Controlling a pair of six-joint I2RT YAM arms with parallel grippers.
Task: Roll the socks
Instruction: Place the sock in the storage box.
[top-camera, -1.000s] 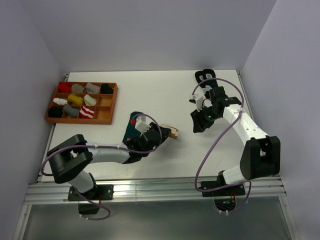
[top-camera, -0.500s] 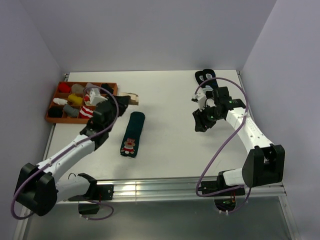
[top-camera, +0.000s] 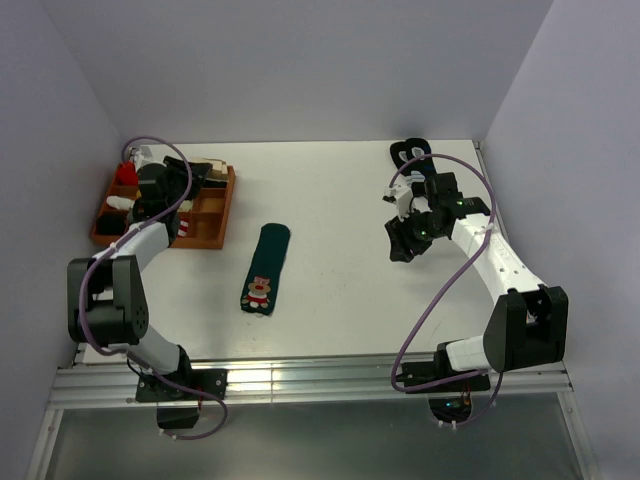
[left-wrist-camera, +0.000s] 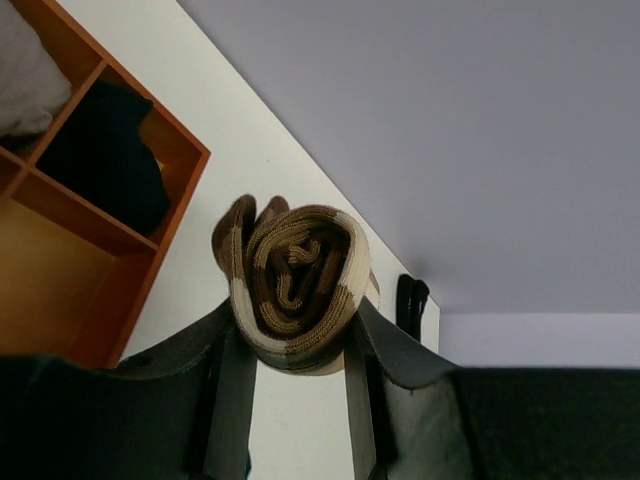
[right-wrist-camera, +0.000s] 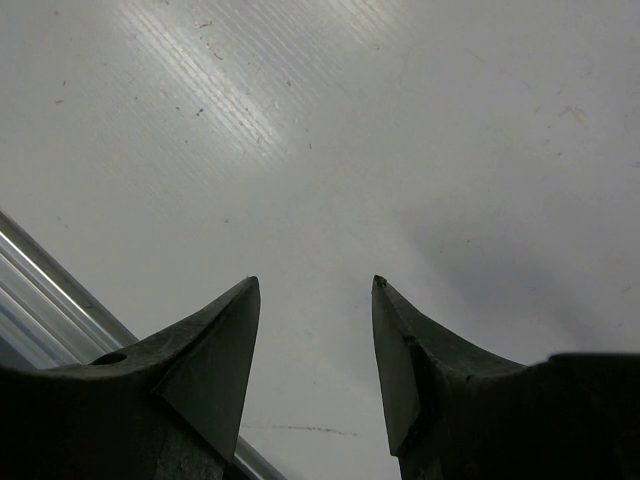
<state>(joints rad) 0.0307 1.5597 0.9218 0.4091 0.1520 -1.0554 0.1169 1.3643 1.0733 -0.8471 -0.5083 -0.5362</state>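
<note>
The cream-striped brown sock (left-wrist-camera: 295, 290) sits rolled in a spiral (pinched by the left gripper (left-wrist-camera: 297, 335)) near the far-left corner; the dark green sock (top-camera: 265, 268) lies flat mid-table.

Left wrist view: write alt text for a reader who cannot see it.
A rolled striped sock, brown and cream, is clamped in the left gripper. Beyond it, a wooden tray holds a black sock in one compartment.
</note>
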